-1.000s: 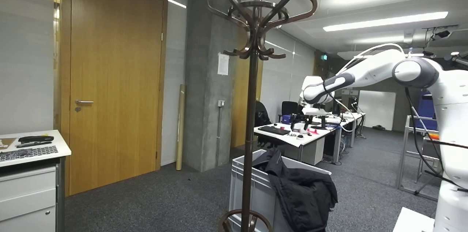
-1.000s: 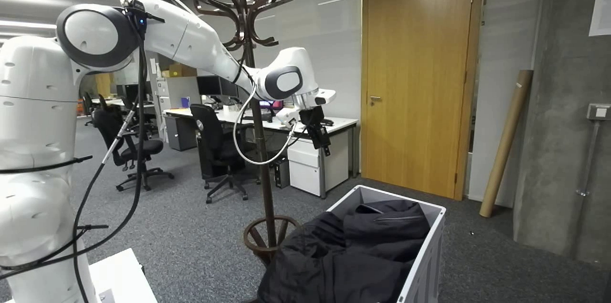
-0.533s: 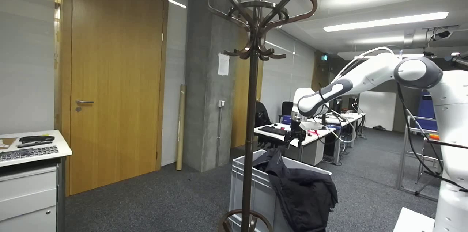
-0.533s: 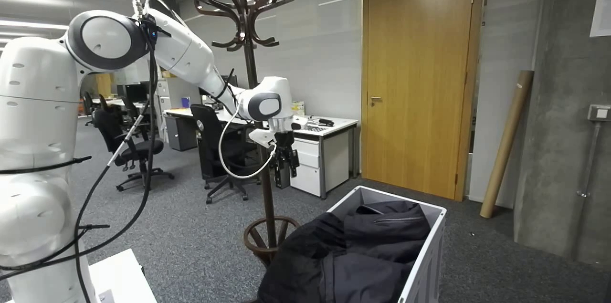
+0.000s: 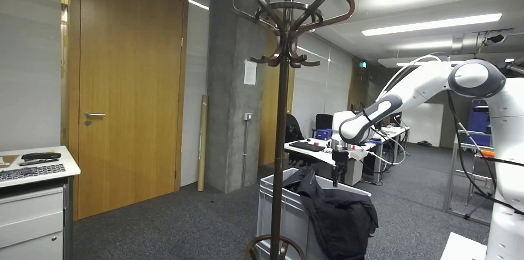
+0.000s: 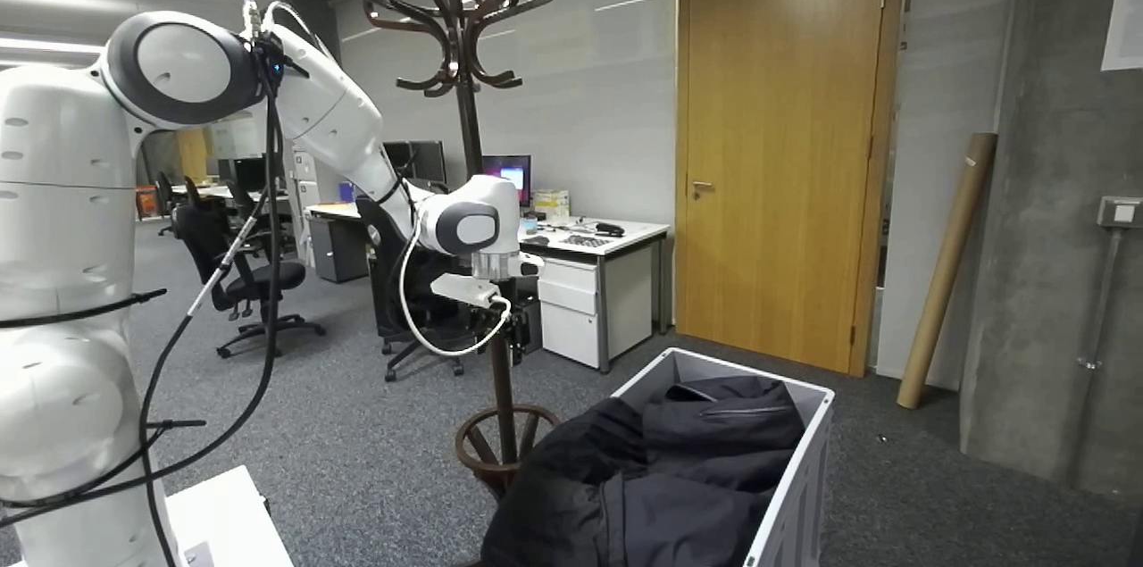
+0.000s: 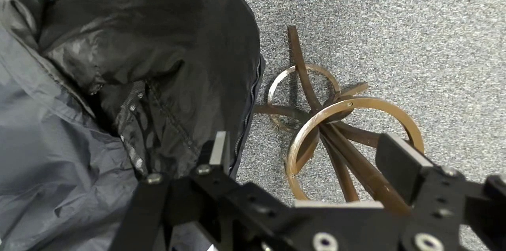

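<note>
The gripper (image 7: 311, 156) hangs in the air, pointing down, spread wide with nothing between its fingers; the coat (image 7: 205, 37) lies heaped in the grey bin (image 6: 808, 478) and hangs over one side, apart from the gripper; in the wrist view one finger is seen across the coat's zipped edge, and a strip of carpet (image 7: 261, 160), crossed by one leg, shows between that edge and the ring at the foot of the coat stand (image 7: 365, 170); the pole passes behind the gripper there, how near cannot be told; wider carpet spreads past the stand, toward the desk (image 6: 638, 235) and door (image 6: 777, 147).
</note>
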Controlling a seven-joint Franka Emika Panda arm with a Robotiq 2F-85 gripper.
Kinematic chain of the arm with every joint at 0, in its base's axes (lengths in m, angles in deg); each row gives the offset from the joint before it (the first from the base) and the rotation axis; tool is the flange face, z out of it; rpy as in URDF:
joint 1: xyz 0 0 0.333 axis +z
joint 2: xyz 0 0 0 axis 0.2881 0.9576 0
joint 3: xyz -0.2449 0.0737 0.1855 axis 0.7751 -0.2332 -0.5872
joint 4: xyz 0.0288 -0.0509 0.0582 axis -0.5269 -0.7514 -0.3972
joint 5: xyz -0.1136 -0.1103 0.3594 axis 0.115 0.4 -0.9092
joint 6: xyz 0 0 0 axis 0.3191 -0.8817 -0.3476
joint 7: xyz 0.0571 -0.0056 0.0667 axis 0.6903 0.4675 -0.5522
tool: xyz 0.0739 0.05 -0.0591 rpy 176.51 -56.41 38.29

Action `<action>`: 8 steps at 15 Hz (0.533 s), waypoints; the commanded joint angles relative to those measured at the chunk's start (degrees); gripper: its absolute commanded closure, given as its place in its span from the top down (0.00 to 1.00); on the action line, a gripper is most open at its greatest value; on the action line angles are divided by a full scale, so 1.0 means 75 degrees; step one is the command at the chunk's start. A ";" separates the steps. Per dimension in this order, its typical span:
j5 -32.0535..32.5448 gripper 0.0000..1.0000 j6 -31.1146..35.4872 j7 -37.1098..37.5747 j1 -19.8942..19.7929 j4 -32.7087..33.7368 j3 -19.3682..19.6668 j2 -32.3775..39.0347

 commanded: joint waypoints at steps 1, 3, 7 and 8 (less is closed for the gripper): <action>-0.0001 1.00 -0.0023 0.0002 0.0012 0.0022 0.0007 0.0010; 0.0000 1.00 -0.0023 0.0004 0.0019 0.0051 0.0004 0.0038; 0.0914 1.00 -0.0124 0.0272 0.0202 -0.0330 0.0062 -0.0039; 0.1107 1.00 -0.0190 0.0067 0.0212 -0.0489 0.0040 -0.0068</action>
